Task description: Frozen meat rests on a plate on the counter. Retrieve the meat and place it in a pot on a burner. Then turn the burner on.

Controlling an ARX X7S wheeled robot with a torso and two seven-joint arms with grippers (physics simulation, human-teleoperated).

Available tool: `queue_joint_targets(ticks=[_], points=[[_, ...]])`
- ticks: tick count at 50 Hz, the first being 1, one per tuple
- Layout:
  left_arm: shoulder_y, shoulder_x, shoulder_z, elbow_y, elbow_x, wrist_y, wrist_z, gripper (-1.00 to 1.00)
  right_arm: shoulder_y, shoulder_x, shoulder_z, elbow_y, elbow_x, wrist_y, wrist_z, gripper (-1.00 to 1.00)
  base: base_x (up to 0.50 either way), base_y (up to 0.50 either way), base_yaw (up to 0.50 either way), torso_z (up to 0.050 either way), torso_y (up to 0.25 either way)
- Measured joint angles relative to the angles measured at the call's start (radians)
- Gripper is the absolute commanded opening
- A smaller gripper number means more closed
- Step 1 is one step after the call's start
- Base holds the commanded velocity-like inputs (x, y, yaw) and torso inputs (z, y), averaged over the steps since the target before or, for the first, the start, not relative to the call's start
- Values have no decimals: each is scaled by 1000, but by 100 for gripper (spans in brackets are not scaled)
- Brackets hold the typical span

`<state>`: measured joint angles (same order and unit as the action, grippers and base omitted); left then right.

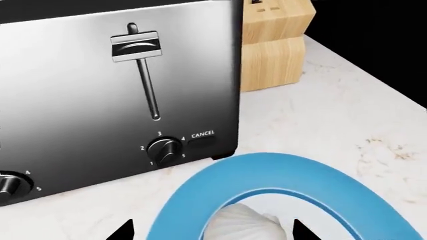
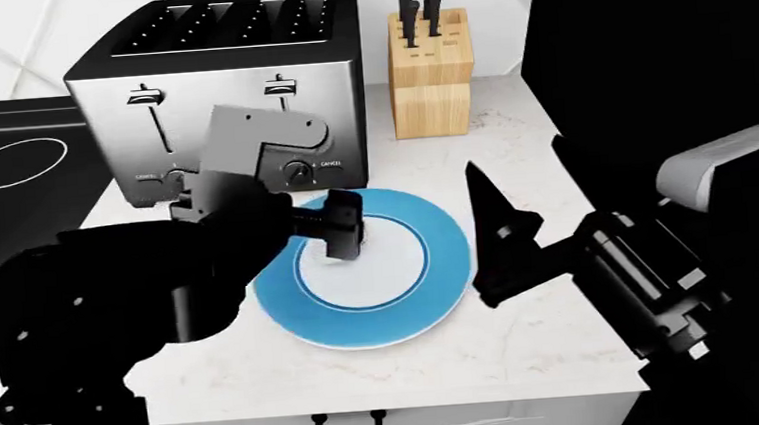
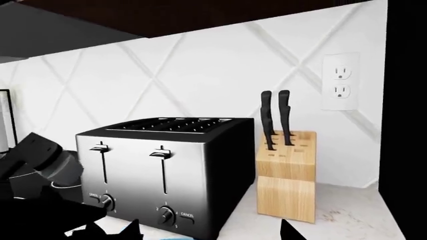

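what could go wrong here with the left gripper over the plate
1. The frozen meat is a small rounded lump between the left gripper fingertips; closing off-centre might squeeze it out across the plate.
2. The toaster stands close behind the plate; lifting could bump the arm against it.
3. The right gripper hangs open over the plate's right rim and might get in the left arm's way.
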<state>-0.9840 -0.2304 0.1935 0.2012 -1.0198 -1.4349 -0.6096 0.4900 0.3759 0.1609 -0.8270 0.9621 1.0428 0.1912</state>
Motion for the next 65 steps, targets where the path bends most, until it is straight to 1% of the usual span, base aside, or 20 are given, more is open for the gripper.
queue_joint_targets(ticks=[14,31,65], points=[[-67,40,75,-148,32,2,-13,100,4,2,-7,33,0,-36,-30,100,0,0,0,0,0],[-86,69,150,-205,35,6,-18,100,21,-11,-44,74,-32,-73,-48,100,0,0,0,0,0],[-85,62,232,-289,52,85,19,100,7,2,-57,102,-35,-105,-60,100,0,0,0,0,0]])
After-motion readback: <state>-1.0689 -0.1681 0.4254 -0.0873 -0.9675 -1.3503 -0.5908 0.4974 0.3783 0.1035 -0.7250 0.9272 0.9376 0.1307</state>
